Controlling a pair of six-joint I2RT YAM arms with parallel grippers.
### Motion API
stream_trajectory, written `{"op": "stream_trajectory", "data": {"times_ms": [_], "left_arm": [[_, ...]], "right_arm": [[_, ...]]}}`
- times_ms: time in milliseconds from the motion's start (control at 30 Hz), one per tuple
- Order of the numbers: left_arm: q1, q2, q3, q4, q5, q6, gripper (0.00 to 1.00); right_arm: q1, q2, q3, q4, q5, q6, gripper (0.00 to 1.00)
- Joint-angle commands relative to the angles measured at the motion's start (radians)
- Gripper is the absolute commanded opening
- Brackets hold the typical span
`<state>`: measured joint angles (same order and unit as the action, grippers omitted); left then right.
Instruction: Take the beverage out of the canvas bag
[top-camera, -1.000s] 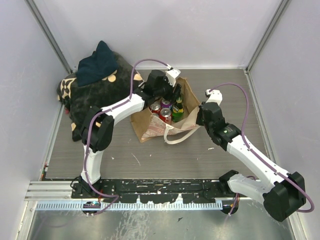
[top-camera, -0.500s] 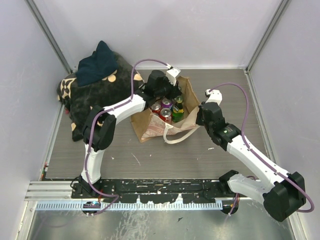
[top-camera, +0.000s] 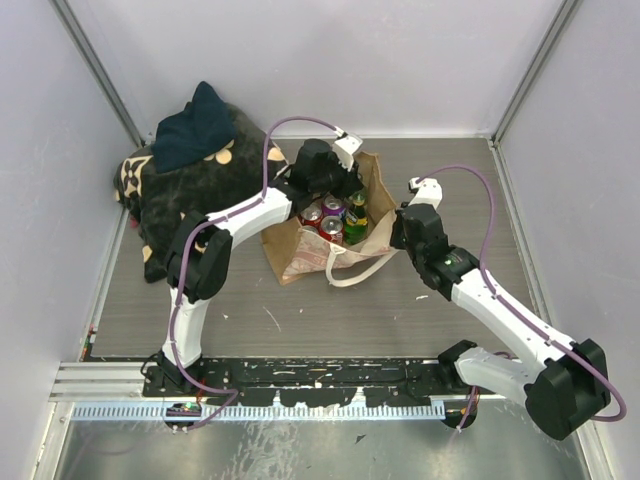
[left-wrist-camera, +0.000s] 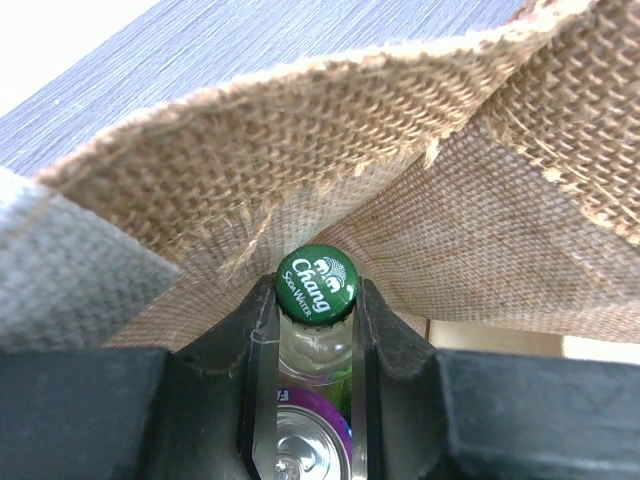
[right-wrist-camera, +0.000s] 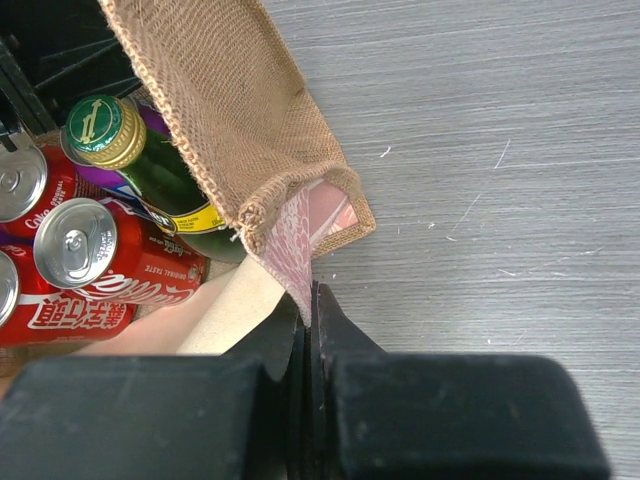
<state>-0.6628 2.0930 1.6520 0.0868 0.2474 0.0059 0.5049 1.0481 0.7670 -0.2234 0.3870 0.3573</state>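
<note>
My worry is the lift. My left gripper (left-wrist-camera: 315, 300) looks clenched on the neck of the clear glass bottle with the green Chang cap (left-wrist-camera: 316, 284), hard against the 12 o'clock wall of the tan woven canvas bag (top-camera: 378, 190). Smooth glass could slip, or the cap could snag the sagging rim. My right gripper (right-wrist-camera: 312, 300) is clamped on the rim at 4 o'clock. Also inside are red cola cans (right-wrist-camera: 100, 265) at 9 o'clock, a purple can (left-wrist-camera: 305, 430), and a dark green glass bottle (right-wrist-camera: 165, 180) at 3.
</note>
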Motion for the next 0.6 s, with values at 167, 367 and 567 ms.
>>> {"op": "stream_trajectory", "data": {"times_ms": [167,367,567], "left_arm": [[0.013,-0.138,0.064,0.173,-0.046,0.037,0.00],[0.026,-0.166,0.078,0.249,-0.048,0.025,0.00],[0.032,-0.214,0.145,0.185,-0.033,0.030,0.00]], "right_arm": [[-0.005,0.032,-0.019,0.004,0.020,-0.033,0.01],[-0.005,0.045,-0.015,0.012,0.021,-0.035,0.01],[-0.005,0.046,-0.009,0.022,0.046,-0.034,0.01]]}}
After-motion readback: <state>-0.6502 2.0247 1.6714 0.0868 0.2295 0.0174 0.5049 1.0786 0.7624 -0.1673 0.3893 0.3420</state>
